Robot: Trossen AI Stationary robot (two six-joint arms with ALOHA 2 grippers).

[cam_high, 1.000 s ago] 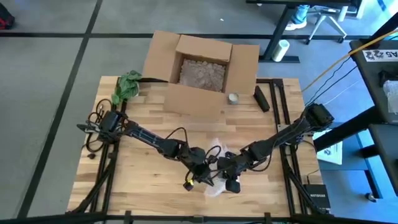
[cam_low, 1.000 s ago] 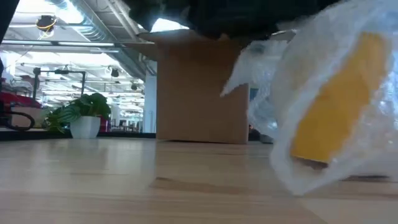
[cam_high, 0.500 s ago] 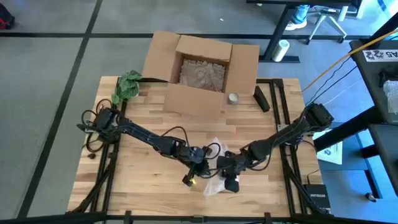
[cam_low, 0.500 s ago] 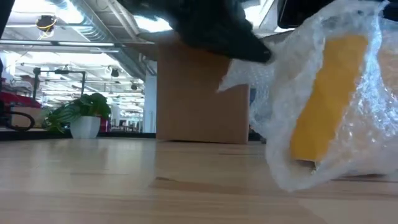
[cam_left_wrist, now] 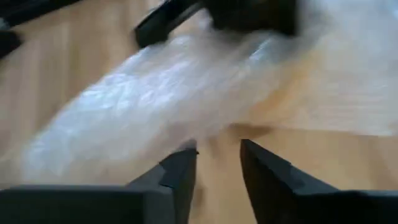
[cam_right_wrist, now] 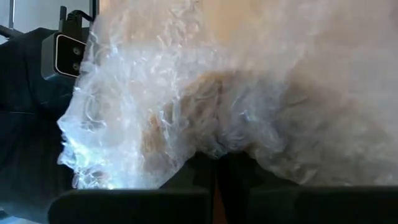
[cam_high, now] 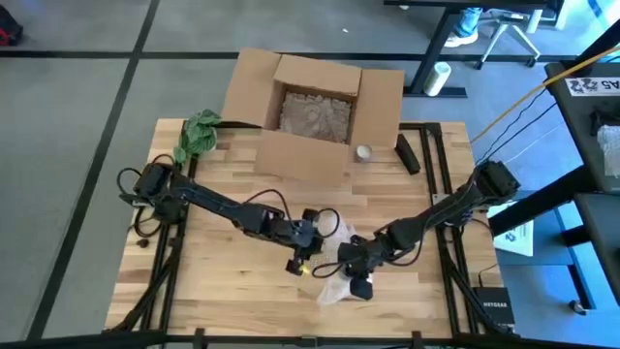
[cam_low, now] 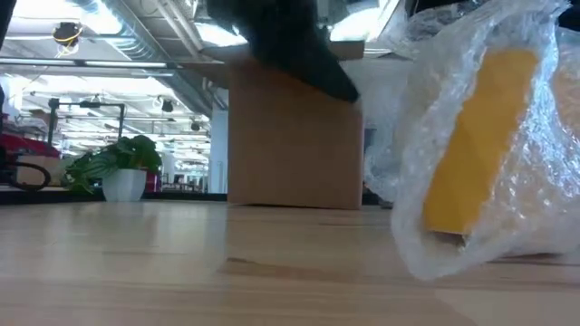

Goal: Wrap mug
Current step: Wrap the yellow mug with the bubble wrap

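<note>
Your right end effector (cam_high: 356,285) sat at the near middle of the light wooden slatted counter (cam_high: 223,291), its fingers pressed together on a fold of the clear bubble-wrap sheet (cam_right_wrist: 205,93), which filled the right wrist view. Your left end effector (cam_left_wrist: 217,165) hung just beside it, fingers spread a little with only bare counter between them, the edge of the sheet lying just beyond the tips. In the high view the left end effector (cam_high: 296,264) lay at the sheet's left edge, close to the right one. The yellow mug (cam_low: 476,145) stood tilted inside the bubble wrap on the counter, seen through the plastic in the low view. Farther back stood the open brown cardboard box (cam_high: 315,111) with crumpled paper filling, a green leafy plant (cam_high: 197,134) at its left and a small round tin (cam_high: 363,152) at its right.
</note>
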